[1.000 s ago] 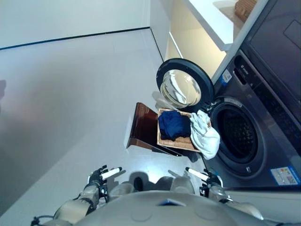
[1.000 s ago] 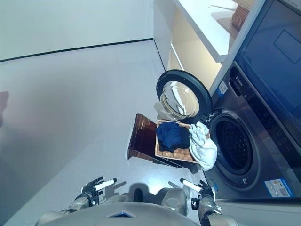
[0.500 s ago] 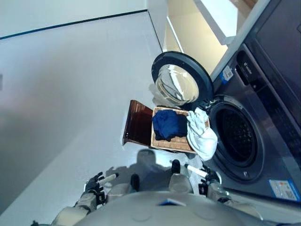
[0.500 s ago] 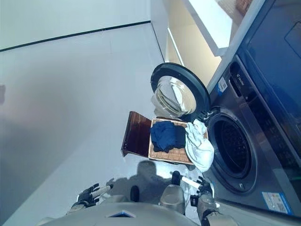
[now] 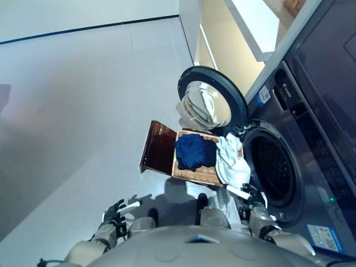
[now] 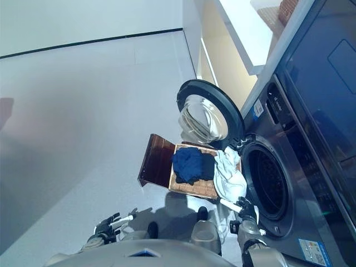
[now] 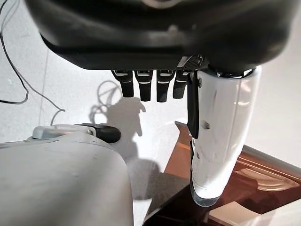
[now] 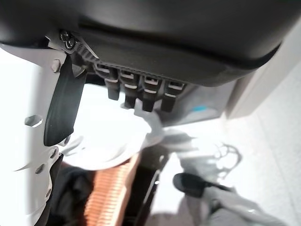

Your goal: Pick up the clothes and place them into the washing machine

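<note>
right hand is nearest, fingers slack and spread, empty, just short of the white garment drooping over the basket edge on the washer side; left hand low and well off to the other side, also open, idle. navy garment sits mid-basket, further in. washing machine drum is open beyond, door swung wide. right arm's the obvious pick
</note>
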Motion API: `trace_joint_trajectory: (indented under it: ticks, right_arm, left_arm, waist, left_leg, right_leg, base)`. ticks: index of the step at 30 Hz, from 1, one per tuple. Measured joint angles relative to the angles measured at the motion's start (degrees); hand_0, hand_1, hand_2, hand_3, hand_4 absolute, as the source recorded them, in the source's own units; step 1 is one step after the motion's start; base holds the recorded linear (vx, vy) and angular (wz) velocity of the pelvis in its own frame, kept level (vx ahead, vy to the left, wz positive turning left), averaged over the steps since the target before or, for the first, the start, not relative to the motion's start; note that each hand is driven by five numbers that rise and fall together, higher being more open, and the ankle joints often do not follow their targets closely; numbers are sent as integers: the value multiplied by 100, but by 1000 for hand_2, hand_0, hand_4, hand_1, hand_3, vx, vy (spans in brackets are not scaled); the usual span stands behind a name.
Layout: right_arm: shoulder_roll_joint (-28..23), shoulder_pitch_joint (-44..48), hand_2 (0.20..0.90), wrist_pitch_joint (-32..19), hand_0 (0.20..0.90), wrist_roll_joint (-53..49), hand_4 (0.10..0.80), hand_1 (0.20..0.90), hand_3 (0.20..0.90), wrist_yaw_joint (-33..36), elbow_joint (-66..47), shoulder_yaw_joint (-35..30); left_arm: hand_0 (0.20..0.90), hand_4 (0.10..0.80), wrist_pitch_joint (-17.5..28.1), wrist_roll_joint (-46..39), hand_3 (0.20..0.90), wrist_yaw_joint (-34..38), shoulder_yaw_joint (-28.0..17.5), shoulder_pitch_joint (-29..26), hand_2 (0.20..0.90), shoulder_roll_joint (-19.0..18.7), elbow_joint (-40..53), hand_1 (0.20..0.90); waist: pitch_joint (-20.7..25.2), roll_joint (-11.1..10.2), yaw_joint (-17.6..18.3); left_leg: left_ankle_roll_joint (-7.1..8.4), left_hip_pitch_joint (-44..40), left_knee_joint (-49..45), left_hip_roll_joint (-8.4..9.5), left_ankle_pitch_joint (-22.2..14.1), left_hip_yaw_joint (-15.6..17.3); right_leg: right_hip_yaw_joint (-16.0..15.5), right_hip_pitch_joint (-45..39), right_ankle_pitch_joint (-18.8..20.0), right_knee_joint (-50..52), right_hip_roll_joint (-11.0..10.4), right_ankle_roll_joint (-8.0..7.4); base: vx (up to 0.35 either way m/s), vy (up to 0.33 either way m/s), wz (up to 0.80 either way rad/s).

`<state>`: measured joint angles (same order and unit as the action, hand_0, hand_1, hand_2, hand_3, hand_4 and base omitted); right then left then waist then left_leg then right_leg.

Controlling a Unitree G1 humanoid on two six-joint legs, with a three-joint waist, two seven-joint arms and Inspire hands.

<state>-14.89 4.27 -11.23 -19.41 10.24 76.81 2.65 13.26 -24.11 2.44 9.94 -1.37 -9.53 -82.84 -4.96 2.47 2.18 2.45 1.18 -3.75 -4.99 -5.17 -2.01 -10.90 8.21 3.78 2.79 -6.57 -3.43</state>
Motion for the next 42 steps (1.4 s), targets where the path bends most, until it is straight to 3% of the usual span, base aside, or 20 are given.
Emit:
trace_joint_trajectory:
  ticks: [3, 7, 10, 12, 15, 16, 18, 23, 28, 33, 42]
  right_arm:
    - [-165, 4, 900, 0, 900, -5, 800, 900, 900, 10, 0, -7]
    - [-304, 160, 900, -13, 900, -9, 800, 900, 900, 119, -133, -99]
    - [-287, 210, 900, -14, 900, 1, 800, 900, 900, 111, -298, -36]
    - [-259, 211, 900, 9, 900, -1, 800, 900, 900, 115, -334, -34]
    - [-138, 211, 900, 5, 900, -4, 800, 900, 900, 124, -526, -24]
    - [-119, 223, 900, 4, 900, -2, 800, 900, 900, 127, -596, -1]
    - [-134, 283, 900, 5, 900, 5, 800, 900, 900, 134, -622, 0]
    - [-449, 531, 900, -18, 900, 361, 800, 900, 900, 368, -873, 2]
    - [-958, 970, 900, -8, 900, 812, 800, 900, 900, 660, -852, 69]
    - [-1053, 1239, 900, 12, 900, 838, 800, 900, 900, 731, -760, 318]
    - [-1394, 1945, 900, 7, 900, 790, 800, 900, 900, 734, -714, 436]
  left_arm:
    - [900, 800, 2, 2, 900, -4, 28, -138, 900, 78, 9, 900]
    - [900, 800, 54, 5, 900, -7, 14, -233, 900, 14, 3, 900]
    - [900, 800, 68, 16, 900, 4, 38, -234, 900, -86, -19, 900]
    - [900, 800, 96, 2, 900, 18, 31, -252, 900, -133, 25, 900]
    - [900, 800, 100, -31, 900, 42, 17, -108, 900, -246, 17, 900]
    - [900, 800, 98, -62, 900, 74, 12, -80, 900, -236, 14, 900]
    - [900, 800, 101, -122, 900, 93, 6, -7, 900, -149, 42, 900]
    - [900, 800, 220, -137, 900, 89, 27, 6, 900, -80, 196, 900]
    - [900, 800, 336, -155, 900, 136, 247, -25, 900, -41, 338, 900]
    - [900, 800, 338, -164, 900, 141, 270, -46, 900, 15, 474, 900]
    - [900, 800, 483, -316, 900, 231, 637, -314, 900, 101, 978, 900]
  waist:
    - [-6, 46, 22]
    - [-159, -180, 11]
    - [-223, -229, 45]
    - [-241, -187, 33]
    - [-267, -280, 22]
    - [-318, -260, 16]
    - [-316, -144, -3]
    - [-325, -85, 14]
    - [-322, 6, 11]
    - [-434, 134, -3]
    - [-991, 486, -120]
  left_leg:
    - [-6, 498, -349, 100, -72, 31]
    - [-341, 359, -157, 508, 75, 362]
    - [-499, 216, -12, 606, 139, 561]
    - [-504, 206, 211, 588, 253, 641]
    - [-424, 205, 457, 610, 458, 677]
    - [-335, 200, 495, 529, 494, 656]
    - [-204, 195, 527, 338, 496, 625]
    - [-32, 207, 618, 104, 526, 506]
    - [-19, 542, 767, 90, 645, 502]
    - [-7, 670, 824, 75, 729, 500]
    - [-3, 1095, 823, 98, 810, 404]
  right_leg:
    - [-9, 252, -1, -1, -99, 0]
    - [318, 532, 63, 359, -446, -181]
    - [426, 530, 71, 372, -634, -339]
    - [435, 607, 75, 273, -709, -343]
    - [446, 399, 206, -121, -846, -468]
    - [432, 300, 525, -325, -800, -581]
    - [345, 164, 600, -573, -584, -476]
    - [191, 59, 587, -750, -349, -339]
    - [178, 463, 592, -752, -329, -321]
    - [193, 623, 667, -751, -310, -295]
    - [109, 986, 706, -750, -336, -288]
  base:
    - [39, 96, 15]
    - [32, 167, -29]
    - [-20, -3, -32]
    - [46, -90, -12]
    - [41, -86, -3]
    - [78, -96, 5]
    - [55, -75, 1]
    - [-25, -64, 7]
    - [-67, -21, 1]
    - [-14, 2, -1]
    - [-66, 16, 7]
